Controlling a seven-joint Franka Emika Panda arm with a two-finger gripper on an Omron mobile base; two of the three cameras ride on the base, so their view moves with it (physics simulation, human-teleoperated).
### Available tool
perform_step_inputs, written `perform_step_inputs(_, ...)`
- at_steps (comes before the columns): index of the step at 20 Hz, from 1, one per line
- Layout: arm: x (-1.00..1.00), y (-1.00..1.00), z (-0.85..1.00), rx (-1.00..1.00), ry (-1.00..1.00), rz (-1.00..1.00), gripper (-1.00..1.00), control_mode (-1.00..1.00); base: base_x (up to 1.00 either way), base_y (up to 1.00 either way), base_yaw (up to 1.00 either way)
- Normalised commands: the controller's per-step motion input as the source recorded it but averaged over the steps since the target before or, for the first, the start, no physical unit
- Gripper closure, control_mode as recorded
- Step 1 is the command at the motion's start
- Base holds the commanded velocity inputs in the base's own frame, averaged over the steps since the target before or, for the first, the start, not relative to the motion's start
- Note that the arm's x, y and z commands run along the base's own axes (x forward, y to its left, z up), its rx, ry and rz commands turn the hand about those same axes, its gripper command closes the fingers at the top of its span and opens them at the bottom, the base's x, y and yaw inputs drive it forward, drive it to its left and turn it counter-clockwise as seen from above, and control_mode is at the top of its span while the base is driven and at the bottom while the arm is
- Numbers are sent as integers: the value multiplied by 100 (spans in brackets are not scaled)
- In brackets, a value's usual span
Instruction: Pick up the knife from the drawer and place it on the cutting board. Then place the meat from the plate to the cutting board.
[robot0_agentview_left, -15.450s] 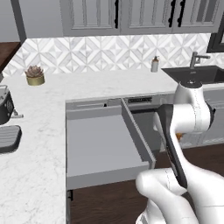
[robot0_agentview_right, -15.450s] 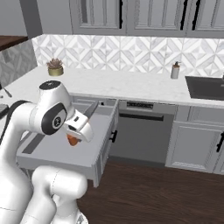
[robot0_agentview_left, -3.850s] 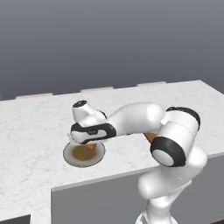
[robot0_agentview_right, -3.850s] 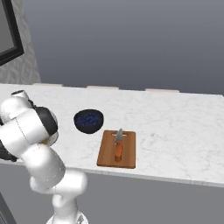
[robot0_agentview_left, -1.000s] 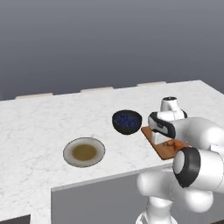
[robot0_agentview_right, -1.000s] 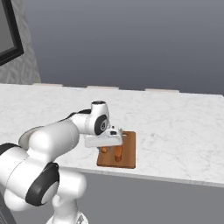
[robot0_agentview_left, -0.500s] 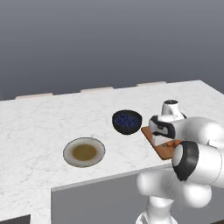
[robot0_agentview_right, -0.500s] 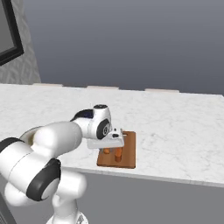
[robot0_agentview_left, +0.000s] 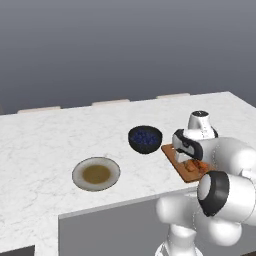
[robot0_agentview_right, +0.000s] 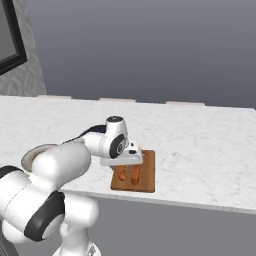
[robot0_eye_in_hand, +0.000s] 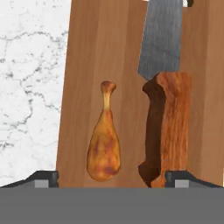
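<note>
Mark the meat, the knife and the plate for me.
meat (robot0_eye_in_hand: 104, 148), hand view, on its thick end.
knife (robot0_eye_in_hand: 168, 122), hand view, on its wooden handle.
plate (robot0_agentview_left: 79, 169), left base view, on its left rim.

Pincer (robot0_eye_in_hand: 112, 177) opened, leaving meat (robot0_eye_in_hand: 104, 142) on cutting board (robot0_eye_in_hand: 87, 65)

Board (robot0_eye_in_hand: 87, 57): reddish wood, fine grain, matt. Knife (robot0_eye_in_hand: 165, 92): brushed grey metal blade, glossy wooden handle. Meat (robot0_eye_in_hand: 104, 144): glazed sheen. Counter (robot0_eye_in_hand: 30, 78): veined white marble
</note>
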Motion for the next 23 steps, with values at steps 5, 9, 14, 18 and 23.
perform_step_inputs(5, -100, -5, 100, 4, -58, -8, -100, -100, 0, 0, 0)
perform_step_inputs(9, -100, 0, 100, 0, -62, -8, -100, -100, 0, 0, 0)
perform_step_inputs(14, -100, 0, 100, 0, -64, -4, -100, -100, 0, 0, 0)
perform_step_inputs(18, -100, 7, 100, 0, -69, 0, -100, -100, 0, 0, 0)
perform_step_inputs(23, -62, 17, 60, 0, -48, 1, -100, -100, 0, 0, 0)
